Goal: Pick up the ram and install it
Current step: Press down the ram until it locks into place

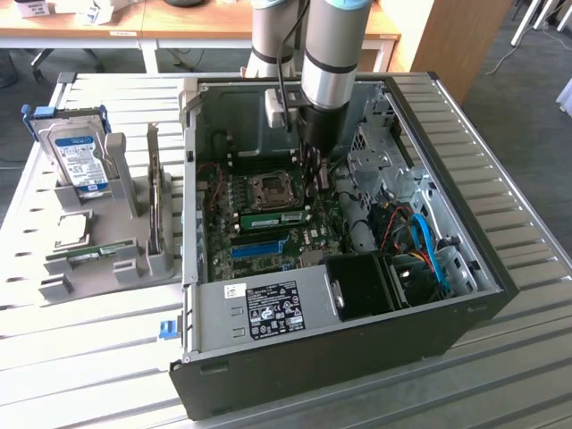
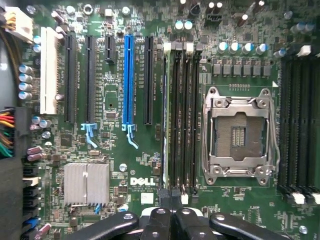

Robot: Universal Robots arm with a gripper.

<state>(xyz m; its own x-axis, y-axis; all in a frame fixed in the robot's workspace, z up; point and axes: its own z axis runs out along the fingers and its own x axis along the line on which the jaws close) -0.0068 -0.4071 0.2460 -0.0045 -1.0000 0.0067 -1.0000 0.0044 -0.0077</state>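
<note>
- The hand (image 2: pixel 172 214) is closed, its fingers (image 2: pixel 159 220) pressed together with nothing clamped between them. In the wrist view it hangs over one end of the memory slots (image 2: pixel 184 120). In the exterior view it (image 1: pixel 313 189) is low inside the open computer case (image 1: pixel 340 357). I cannot tell whether the tips touch anything.
- The ram (image 1: pixel 273 217) stands on edge in the slot nearest the blue expansion slot (image 2: pixel 128 75). In the wrist view it is a thin pale line (image 2: pixel 164 125).
- Risk: whether the ram is fully seated cannot be read. If only one end is down, a push at this end could rock it, leave it crooked or strain the slot.
- Risk: the white latches (image 2: pixel 167 47) at the far end may not be caught. An unlatched stick could spring up once pressure comes off.
- Risk: a closed hand this low has little room. A sideways drift could scrape the neighbouring empty slots or the motherboard (image 2: pixel 115 150).
- Just beyond the slots lies the open processor socket (image 2: pixel 239 132), with its contacts bare. A slip that way would probably damage them.
- Farther off, red and blue cables (image 1: pixel 420 234) crowd the case towards the exterior view's right, where a withdrawing arm could snag them.
- Outside the case, the hard drive (image 1: pixel 79 159) stands in a grey holder (image 1: pixel 125 259) on the counter (image 1: pixel 80 357), well apart.
</note>
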